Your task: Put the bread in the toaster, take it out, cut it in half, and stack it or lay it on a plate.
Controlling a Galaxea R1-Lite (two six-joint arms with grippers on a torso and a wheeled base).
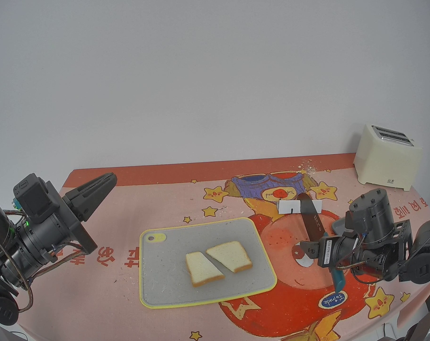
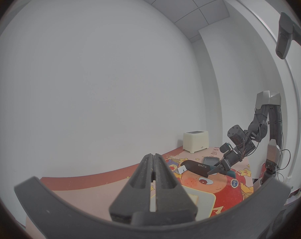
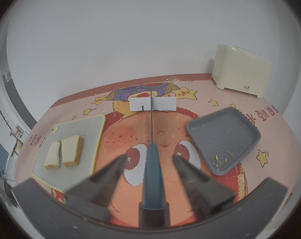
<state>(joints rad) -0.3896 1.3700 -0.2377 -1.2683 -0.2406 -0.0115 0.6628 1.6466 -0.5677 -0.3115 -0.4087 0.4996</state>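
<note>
**Bread halves (image 1: 218,262) on the board, knife (image 3: 153,173) between spread fingers**

Two pieces of bread lie side by side on the grey cutting board (image 1: 167,266) in the middle of the table (image 1: 120,200). There is a narrow gap between them, and their cut edges face each other.

Over on the robot's right, the right gripper (image 3: 150,160) sits low over the table with the knife's teal handle running straight up the middle of it. Its fingers (image 3: 104,180) are spread wide, one on each side of the handle, and there is visible space on both sides, so nothing is grasped. The blade points away toward the wall, and its far end rests in the slot of a small white holder (image 3: 163,103).

Just beside the knife is the grey plate (image 3: 220,133), which carries a few crumbs. The cream toaster (image 1: 388,157) stands at the table's far right corner, well apart from the bread.

The left gripper (image 1: 109,181) hangs raised off the table's left edge. Its fingers are pressed together and hold nothing.
</note>
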